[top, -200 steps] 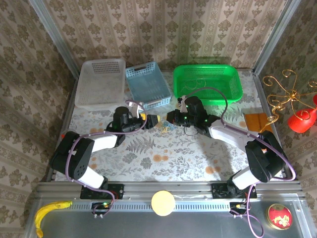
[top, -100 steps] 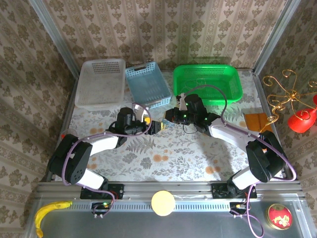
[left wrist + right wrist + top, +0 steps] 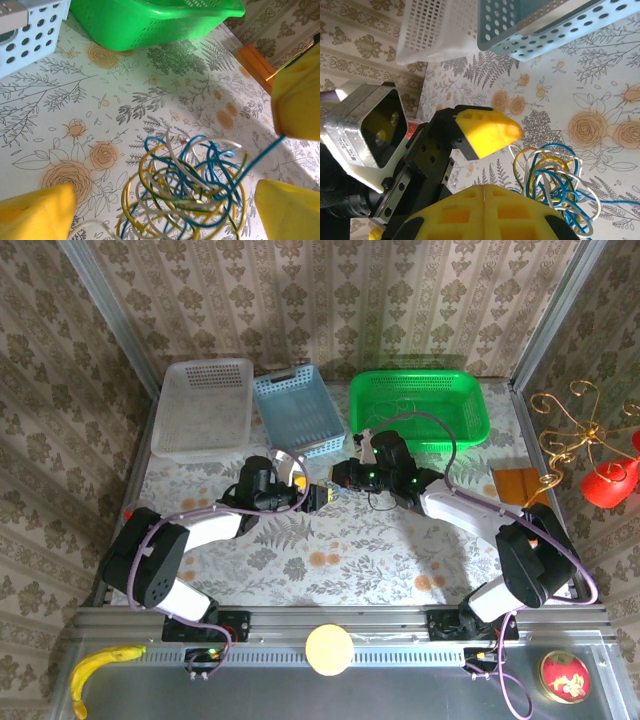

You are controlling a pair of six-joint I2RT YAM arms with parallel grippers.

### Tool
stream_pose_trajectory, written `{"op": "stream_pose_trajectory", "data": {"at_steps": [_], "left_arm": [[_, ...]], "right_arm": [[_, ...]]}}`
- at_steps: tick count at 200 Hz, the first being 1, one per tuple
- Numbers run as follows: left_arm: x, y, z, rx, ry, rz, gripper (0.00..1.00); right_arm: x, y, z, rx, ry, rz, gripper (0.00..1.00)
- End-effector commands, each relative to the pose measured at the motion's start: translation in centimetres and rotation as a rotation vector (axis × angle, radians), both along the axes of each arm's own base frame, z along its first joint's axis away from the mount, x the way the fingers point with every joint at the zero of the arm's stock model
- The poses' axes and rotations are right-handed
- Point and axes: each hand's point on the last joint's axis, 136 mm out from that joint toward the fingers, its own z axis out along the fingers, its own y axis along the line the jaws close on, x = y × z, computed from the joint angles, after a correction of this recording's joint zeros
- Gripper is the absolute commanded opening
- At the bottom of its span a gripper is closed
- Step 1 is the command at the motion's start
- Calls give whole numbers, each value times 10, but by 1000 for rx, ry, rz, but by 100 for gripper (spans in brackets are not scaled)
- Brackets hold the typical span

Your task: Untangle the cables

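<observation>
Because a knot like this only comes apart when it is pulled from two sides, the arms face each other over the middle of the flowered tabletop (image 3: 75, 100), just in front of the green basket (image 3: 150, 20) and the pale blue basket (image 3: 25, 30). Between them lie the cables (image 3: 185, 192), a loose nest of blue, yellow and white loops held up off the cloth, as far as I can see. The left end effector (image 3: 165, 205) stands wide, with one yellow finger on each side of the nest. The tangle sits right in its mouth, a little ahead of the tips and untouched. The right end effector (image 3: 485, 192) has its fingers pressed together. From the left wrist view a single blue strand (image 3: 262, 152) runs straight and tight from the nest up to the edge of one of those fingers, so I reckon it is pinching that strand and holding it taut, though the pinch itself is hidden. The nest lies just beside its tips.
</observation>
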Motion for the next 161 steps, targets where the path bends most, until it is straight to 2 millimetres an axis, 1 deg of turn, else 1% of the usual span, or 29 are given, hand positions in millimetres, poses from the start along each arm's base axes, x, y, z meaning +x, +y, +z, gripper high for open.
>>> {"op": "stream_pose_trajectory", "data": {"at_steps": [1,28,47,56,73,86,108,118,127,140,161], "left_arm": [[5,-12,18,-41,-67,-39,93],[6,-16,20,-51,-75,-44,92],[7,-20,19,-63,-79,-50,88],[7,-21,18,-66,-78,-52,85],[7,-23,16,-75,-74,-59,76],[8,-24,14,-82,-74,-57,66],[8,-23,10,-87,-75,-52,47],[7,-23,7,-85,-70,-52,42],[8,-22,4,-84,-67,-48,39],[7,-20,-2,-78,-56,-43,38],[5,-17,-12,-62,-43,-37,38]], "right_arm": [[1,14,15,43,-18,34,0],[1,16,15,45,-14,38,0],[-1,18,16,57,-12,41,0],[-1,19,18,64,-13,42,0],[-1,20,24,84,-18,42,0],[-1,21,29,104,-19,42,0],[-1,23,44,148,-33,47,0],[-2,24,53,169,-42,52,0],[-2,25,61,189,-51,56,0],[-1,25,75,210,-69,56,0],[3,17,103,241,-110,37,0]]}}
